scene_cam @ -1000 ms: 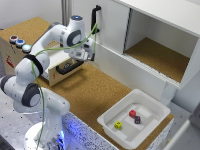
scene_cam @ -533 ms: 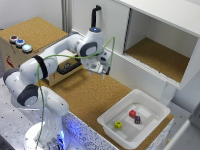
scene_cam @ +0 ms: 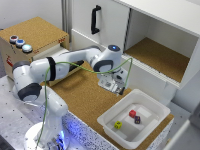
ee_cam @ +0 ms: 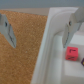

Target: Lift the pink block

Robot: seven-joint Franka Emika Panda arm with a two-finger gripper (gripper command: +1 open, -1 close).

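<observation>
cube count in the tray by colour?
pink cube: 1
dark cube: 1
yellow cube: 1
total: 3, all lying in the white tray
</observation>
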